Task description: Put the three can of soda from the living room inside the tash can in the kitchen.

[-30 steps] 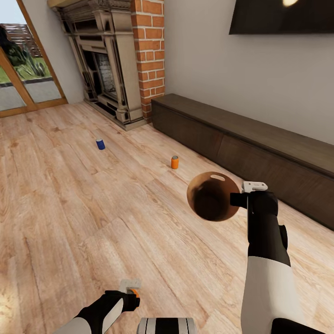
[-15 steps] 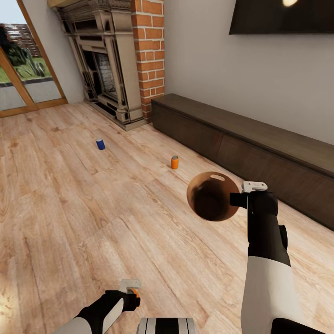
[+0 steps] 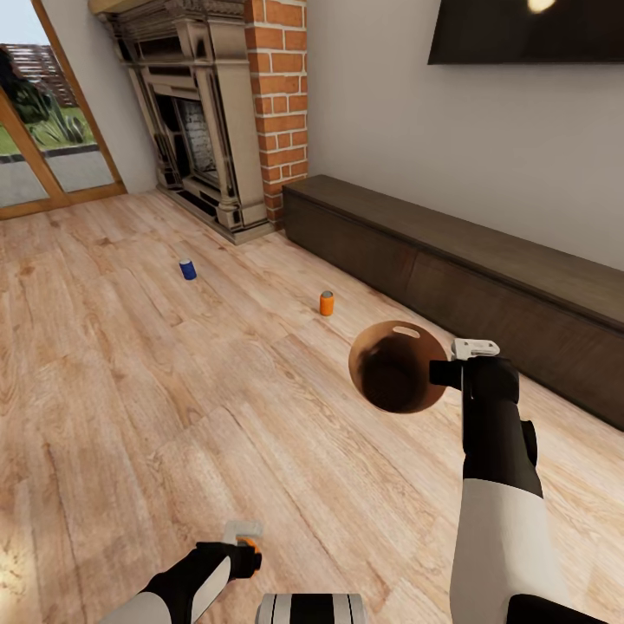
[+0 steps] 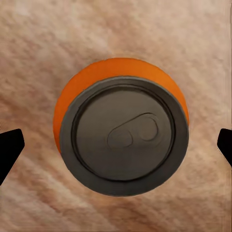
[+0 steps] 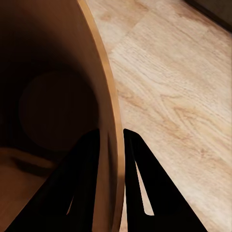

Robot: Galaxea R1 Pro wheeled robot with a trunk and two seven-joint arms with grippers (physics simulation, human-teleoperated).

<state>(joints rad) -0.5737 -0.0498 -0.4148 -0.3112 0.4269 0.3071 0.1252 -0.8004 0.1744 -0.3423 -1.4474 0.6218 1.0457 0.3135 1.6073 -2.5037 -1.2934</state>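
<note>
Left gripper (image 4: 116,147) hung spread directly above an orange can (image 4: 121,125); fingertips sat wide either side. Descending straight, centred, before squeezing would grip best.

A: Bright, even daylight in the head view, coming from the glass door (image 3: 43,130) at far left; the wooden floor (image 3: 173,390) is pale and slightly washed near the left edge.

B: Shadows?

A: Faint ones only. The firebox of the fireplace (image 3: 195,130) is dark, and a glare spot sits on the TV (image 3: 537,30) at the top right.

B: Sharpness?

A: The head view is crisp, though verticals lean outward toward the edges. The left wrist view is soft and blurry; the right wrist view is dim inside the tash can (image 5: 48,111).
</note>
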